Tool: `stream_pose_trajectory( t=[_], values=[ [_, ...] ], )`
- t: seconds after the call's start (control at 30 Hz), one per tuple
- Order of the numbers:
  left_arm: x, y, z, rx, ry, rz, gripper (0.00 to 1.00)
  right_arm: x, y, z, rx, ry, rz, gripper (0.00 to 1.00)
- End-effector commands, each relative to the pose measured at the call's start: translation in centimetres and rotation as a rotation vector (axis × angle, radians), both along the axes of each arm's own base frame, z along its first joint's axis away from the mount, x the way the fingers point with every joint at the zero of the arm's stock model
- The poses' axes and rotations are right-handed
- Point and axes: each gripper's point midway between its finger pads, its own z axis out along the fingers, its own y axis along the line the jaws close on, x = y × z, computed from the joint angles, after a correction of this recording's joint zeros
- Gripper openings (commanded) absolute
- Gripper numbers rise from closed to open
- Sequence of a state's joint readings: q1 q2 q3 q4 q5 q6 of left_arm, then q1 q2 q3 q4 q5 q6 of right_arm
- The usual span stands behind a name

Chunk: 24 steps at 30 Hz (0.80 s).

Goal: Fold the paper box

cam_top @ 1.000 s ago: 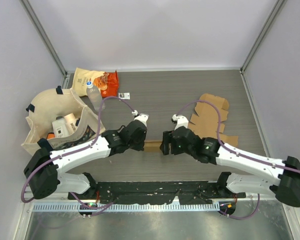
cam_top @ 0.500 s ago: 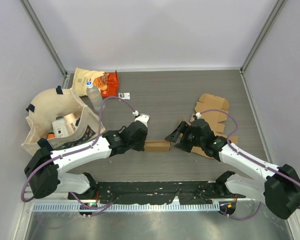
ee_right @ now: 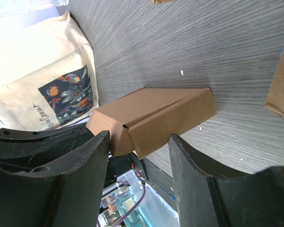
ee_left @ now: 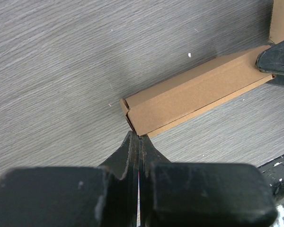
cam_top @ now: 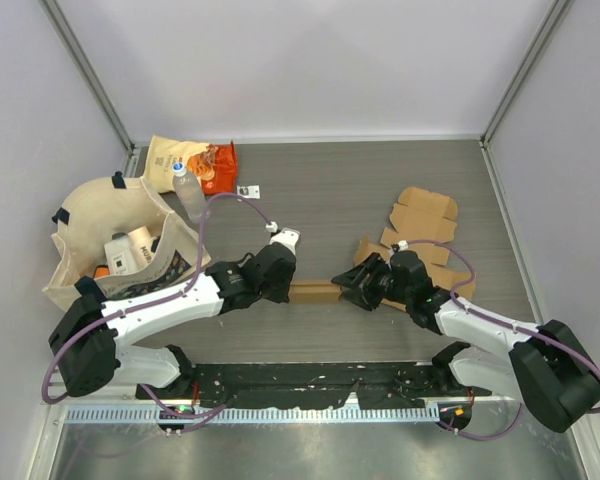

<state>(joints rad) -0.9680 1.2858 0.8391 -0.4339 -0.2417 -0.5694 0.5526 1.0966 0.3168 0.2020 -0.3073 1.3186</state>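
**Top external view.** The paper box (cam_top: 315, 292), a slim brown sleeve, was held above the worktop (cam_top: 320, 190) at lower centre of the frame, between the two hands. The left hand (cam_top: 288, 287) met its left end. The right hand (cam_top: 352, 291) sat low at its right end. Flat cardboard blanks (cam_top: 425, 225) lay behind, at right of centre, and a tote bag (cam_top: 100, 215) stood at the left.

**Left wrist view.** The left hand (ee_left: 138, 138) was fully pinched, with the box's thin edge between its tips. Its tips touched the box's near corner at centre frame. One of the right hand's fingers (ee_left: 277, 59) pressed the far end at upper right.

**Right wrist view.** The right hand (ee_right: 138, 142) stood wide, straddling the end of the box (ee_right: 156, 113) without clamping it. A lapped seam showed along the top face.

**Risk.** In my judgement the box was held only by its edge, in the left hand. A squeeze from the right hand could crush the hollow sleeve or skid it sideways off the left tips. The seam could also spring open for want of anything pinning it.

**Change.** Half a second earlier the right hand had stood back from the box, up and to the right. It had since dropped and closed in on the end. The left arm and the box had not visibly moved.
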Motion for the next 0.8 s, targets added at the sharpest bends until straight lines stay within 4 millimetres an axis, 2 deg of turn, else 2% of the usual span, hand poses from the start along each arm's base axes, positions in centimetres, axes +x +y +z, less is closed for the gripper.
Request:
stream_pose_trajectory(
  t=[0.0,0.07,0.13,0.27,0.37,0.4,0.47,0.5,0.63,0.67,0.7,0.77],
  values=[
    [-0.4,-0.3,-0.4,-0.004,0.011,0.004,0.00,0.3,0.3,0.1,0.072,0.007,-0.035,0.56],
    [-0.4,-0.4,-0.5,-0.011,0.013,0.006,0.00,0.3,0.0,-0.5,0.064,0.019,-0.051,0.52],
    [-0.7,-0.5,-0.8,-0.022,0.026,0.001,0.00,0.3,-0.3,-1.0,0.066,0.017,-0.071,0.44],
    [-0.9,-0.8,-0.6,-0.058,0.025,0.004,0.00,0.1,-0.6,-2.0,0.053,0.019,-0.080,0.41],
    [-1.1,-1.0,-0.3,-0.094,0.026,0.007,0.15,-0.1,-1.0,-3.1,0.021,0.026,-0.081,0.39],
    [-1.2,-1.0,0.2,-0.108,0.019,0.003,0.28,-0.1,-1.0,-3.3,0.017,0.022,-0.079,0.39],
    [-1.4,-1.0,0.9,-0.125,0.018,0.001,0.41,0.0,-1.1,-3.4,0.003,0.013,-0.077,0.37],
    [-1.4,-1.0,1.8,-0.149,0.007,-0.001,0.51,0.0,-1.2,-3.5,-0.007,0.005,-0.075,0.37],
    [-0.9,-0.8,4.9,-0.219,-0.005,0.045,0.69,0.0,-1.5,-4.0,-0.041,-0.004,-0.071,0.34],
    [-0.9,-0.4,4.9,-0.223,0.014,0.066,0.73,0.0,-1.7,-4.1,-0.050,-0.004,-0.074,0.33],
    [-1.0,-0.5,5.0,-0.254,0.057,0.096,0.87,0.0,-1.7,-4.2,-0.058,-0.009,-0.069,0.33],
    [0.0,0.2,5.1,-0.287,0.095,0.155,0.90,0.0,-1.7,-4.3,-0.064,-0.015,-0.066,0.32]
  ],
)
